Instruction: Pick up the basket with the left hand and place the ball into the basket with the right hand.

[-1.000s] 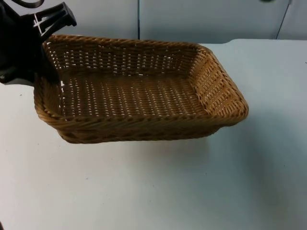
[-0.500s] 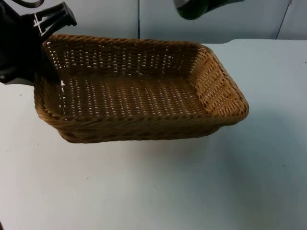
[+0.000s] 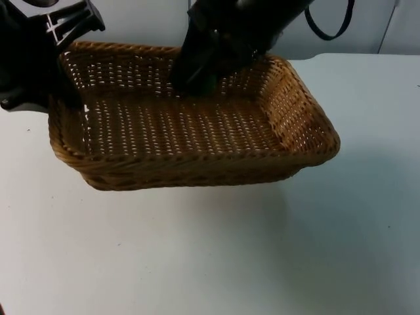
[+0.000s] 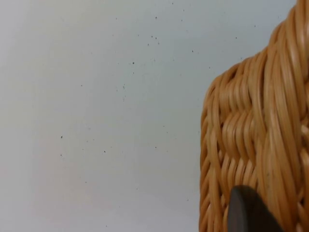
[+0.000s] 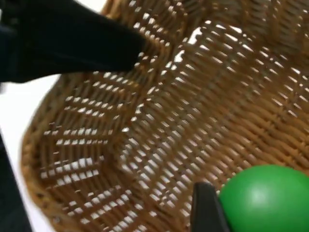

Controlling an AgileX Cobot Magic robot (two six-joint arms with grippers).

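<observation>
The woven brown basket (image 3: 197, 167) hangs tilted a little above the white table (image 3: 197, 256), casting a shadow under it. My left gripper (image 3: 64, 92) is shut on its left rim; in the left wrist view a black fingertip (image 4: 246, 212) lies against the wicker rim (image 4: 256, 135). My right gripper (image 3: 193, 82) reaches down over the basket's back middle. It is shut on the green ball (image 5: 268, 200), which the right wrist view shows beside a black fingertip (image 5: 205, 208), just above the basket's woven floor (image 5: 193, 96).
The grey partition wall (image 3: 144, 23) stands right behind the basket. Bare table stretches in front of and to the right of the basket (image 3: 367, 216). The left arm (image 5: 67, 43) appears in the right wrist view at the basket's far rim.
The right arm has come in from the upper right and dropped over the back of the basket with the ball. The basket and left arm have barely moved.
</observation>
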